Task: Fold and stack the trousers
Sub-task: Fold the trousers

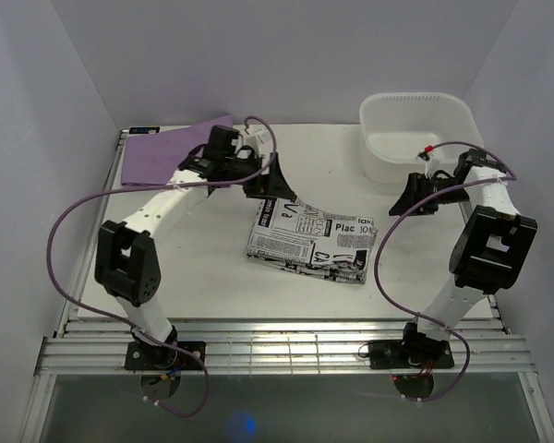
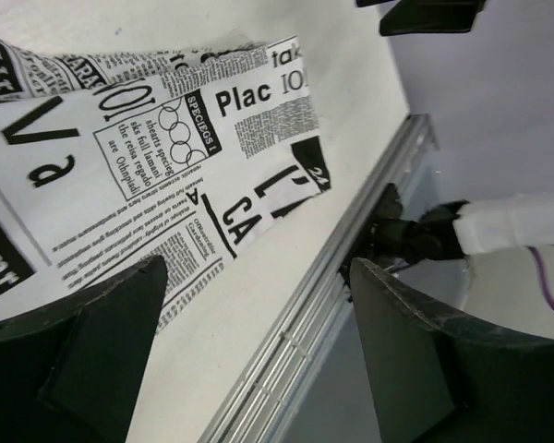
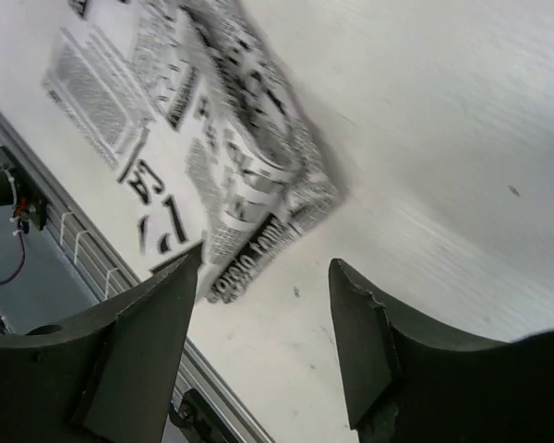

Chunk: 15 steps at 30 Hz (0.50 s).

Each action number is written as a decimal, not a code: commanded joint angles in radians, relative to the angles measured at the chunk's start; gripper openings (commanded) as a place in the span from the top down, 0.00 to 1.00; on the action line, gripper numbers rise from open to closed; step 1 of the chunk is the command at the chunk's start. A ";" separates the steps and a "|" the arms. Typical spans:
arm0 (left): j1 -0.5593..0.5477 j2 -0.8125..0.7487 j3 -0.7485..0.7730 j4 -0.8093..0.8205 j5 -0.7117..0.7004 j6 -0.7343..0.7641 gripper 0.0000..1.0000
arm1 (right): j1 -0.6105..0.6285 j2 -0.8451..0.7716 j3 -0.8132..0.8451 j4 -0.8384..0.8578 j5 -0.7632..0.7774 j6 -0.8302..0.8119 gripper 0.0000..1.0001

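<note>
The trousers (image 1: 309,242), white with black newspaper print, lie folded into a compact rectangle in the middle of the table. My left gripper (image 1: 268,189) hovers at their far left corner, open and empty. In the left wrist view the printed fabric (image 2: 120,157) lies beyond the spread fingers (image 2: 102,341), and the gripper (image 2: 258,286) has only bare table between them. My right gripper (image 1: 409,197) hangs just off the trousers' far right corner, open and holding nothing. In the right wrist view the folded corner (image 3: 231,175) sits just ahead of the left fingertip of the gripper (image 3: 268,277).
A plain purple cloth (image 1: 166,148) lies flat at the far left of the table. A white plastic tub (image 1: 415,134) stands at the far right. A metal rail (image 1: 286,346) runs along the near table edge. White walls close in the sides and back.
</note>
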 commanded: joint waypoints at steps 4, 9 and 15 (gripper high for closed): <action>0.156 -0.065 -0.190 0.050 0.513 0.149 0.23 | 0.264 -0.052 0.007 -0.094 -0.260 0.016 0.30; 0.159 -0.037 -0.364 0.273 0.556 0.039 0.28 | 0.426 -0.016 -0.226 0.017 -0.263 0.047 0.31; 0.185 0.134 -0.506 0.419 0.491 -0.032 0.35 | 0.380 0.112 -0.381 0.139 -0.113 0.056 0.39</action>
